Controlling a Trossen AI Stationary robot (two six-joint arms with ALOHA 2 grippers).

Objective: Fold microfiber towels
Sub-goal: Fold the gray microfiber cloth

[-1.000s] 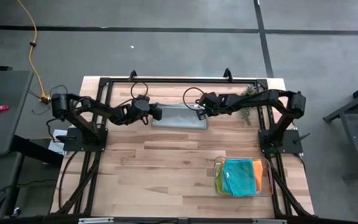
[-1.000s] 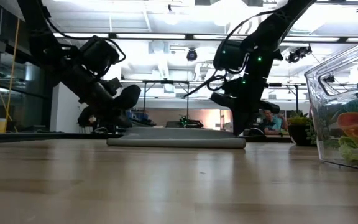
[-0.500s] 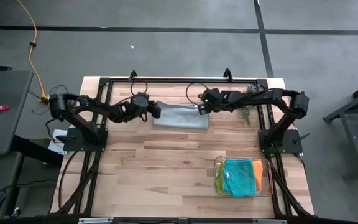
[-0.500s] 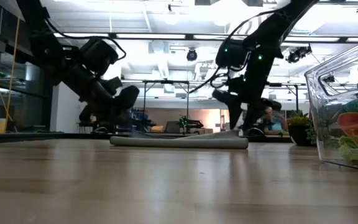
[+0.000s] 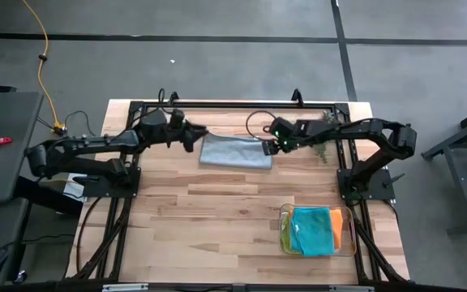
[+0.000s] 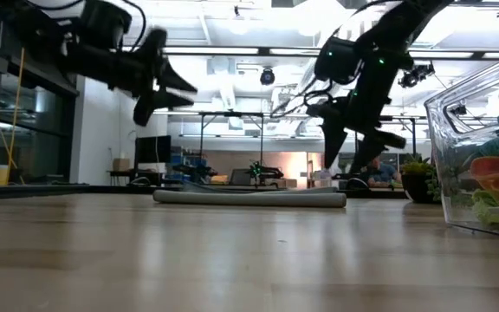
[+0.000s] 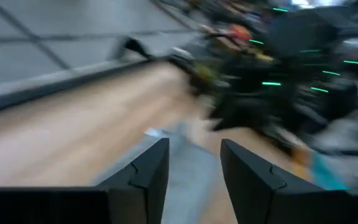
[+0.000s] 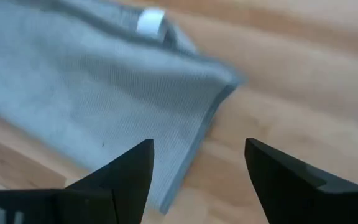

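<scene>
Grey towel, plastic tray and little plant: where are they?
grey towel (image 5: 235, 152), high view, middle of the cloth.
plastic tray (image 5: 283, 212), high view, its left rim.
little plant (image 5: 323, 148), high view, its leaves.

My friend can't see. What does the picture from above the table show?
A folded grey towel lies on a wooden table, between the left end effector and right end effector. A clear tray holds more towels.

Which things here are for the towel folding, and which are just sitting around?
For the job:
- grey towel, flat on the table
- teal towel and orange towel, in the tray

Just there:
- clear plastic tray
- small plant
- yellow cable on the floor
</scene>
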